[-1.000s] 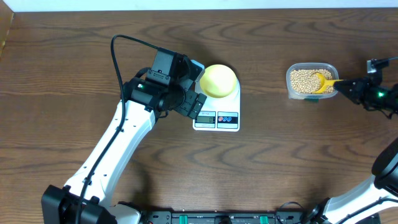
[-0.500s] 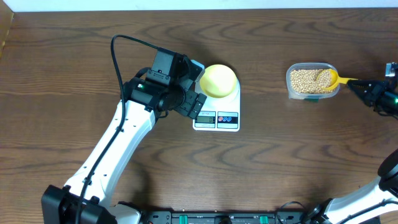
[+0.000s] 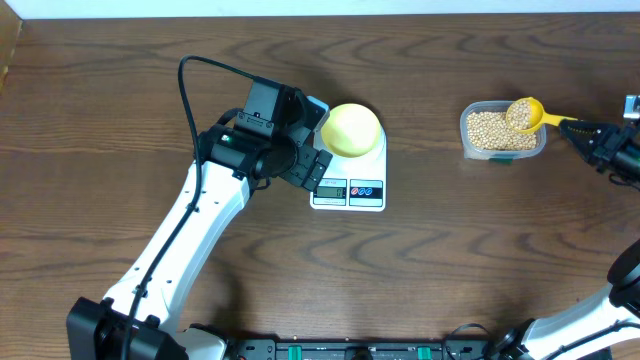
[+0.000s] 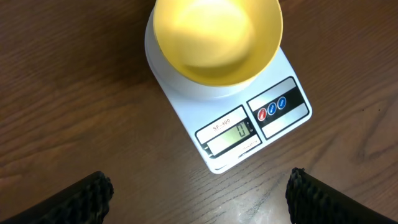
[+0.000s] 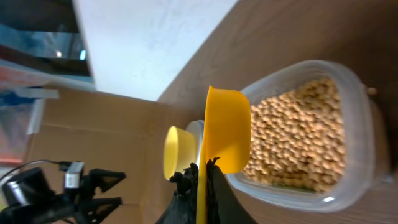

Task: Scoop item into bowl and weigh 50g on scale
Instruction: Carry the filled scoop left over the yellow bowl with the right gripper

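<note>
Right gripper (image 3: pixel 588 131) clamped on loaded scoop (image 3: pixel 521 113) over tub (image 3: pixel 470 140), near right table edge; left gripper (image 4: pixel 202 198) wide open, empty. Risk: tilt on long carry to bowl (image 3: pixel 351 128) would spill soybeans (image 3: pixel 488 130).

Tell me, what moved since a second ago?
The right gripper pulled back to the right and lifted the yellow scoop, which was dug into the tub. The scoop now carries beans over the tub's right end. The gripper kept hold of the handle throughout. The left gripper, bowl and scale stayed put.

White left arm (image 3: pixel 185 232), black joints (1 black cable (image 3: pixel 184 92)).
</note>
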Motion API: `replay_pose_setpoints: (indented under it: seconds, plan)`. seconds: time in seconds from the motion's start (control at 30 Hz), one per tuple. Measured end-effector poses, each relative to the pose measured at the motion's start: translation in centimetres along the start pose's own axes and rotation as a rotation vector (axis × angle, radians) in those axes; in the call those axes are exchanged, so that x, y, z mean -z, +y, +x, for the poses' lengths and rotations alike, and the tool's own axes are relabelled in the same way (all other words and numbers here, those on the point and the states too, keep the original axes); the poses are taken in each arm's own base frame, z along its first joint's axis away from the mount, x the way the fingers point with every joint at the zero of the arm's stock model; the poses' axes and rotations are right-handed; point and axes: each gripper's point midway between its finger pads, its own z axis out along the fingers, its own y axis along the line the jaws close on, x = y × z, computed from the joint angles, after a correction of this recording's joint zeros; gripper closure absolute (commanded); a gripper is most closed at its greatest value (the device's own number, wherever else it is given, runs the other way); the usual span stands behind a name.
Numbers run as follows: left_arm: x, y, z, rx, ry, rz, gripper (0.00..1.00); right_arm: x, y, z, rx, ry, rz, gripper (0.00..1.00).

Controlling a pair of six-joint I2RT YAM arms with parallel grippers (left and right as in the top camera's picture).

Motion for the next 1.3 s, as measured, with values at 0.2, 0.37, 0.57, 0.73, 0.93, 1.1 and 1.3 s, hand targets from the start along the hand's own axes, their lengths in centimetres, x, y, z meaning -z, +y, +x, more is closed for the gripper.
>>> replay_pose_setpoints:
  seconds: [0.2, 0.37, 0.57, 0.73, 0.93, 1.1, 1.3]
  plan:
    - [0.0, 0.0, 0.0, 0.0, 0.0, 0.0, 0.09, -0.7, 1.0, 0.2, 0.004, 0.013, -0.049, 0.98]
    - [0.0, 0.0, 0.0, 0.0, 0.0, 0.0, 0.09, -1.9, 1.8, 0.7, 0.01, 0.041, -0.08, 0.99]
    - [0.0, 0.0, 0.0, 0.0, 0.0, 0.0, 0.09, -2.9, 3.0, 1.2, 0.015, 0.067, -0.135, 0.98]
    - [0.0, 0.0, 0.0, 0.0, 0.0, 0.0, 0.09, -4.0, 3.7, 1.8, 0.019, 0.095, -0.158, 0.98]
    - [0.0, 0.0, 0.0, 0.0, 0.0, 0.0, 0.09, -5.8, 4.7, 2.9, 0.036, 0.148, -0.182, 0.99]
    - [0.0, 0.0, 0.0, 0.0, 0.0, 0.0, 0.09, -7.8, 5.6, 4.2, 0.054, 0.205, -0.204, 0.98]
    - [0.0, 0.0, 0.0, 0.0, 0.0, 0.0, 0.09, -10.1, 6.6, 5.9, 0.076, 0.275, -0.217, 0.98]
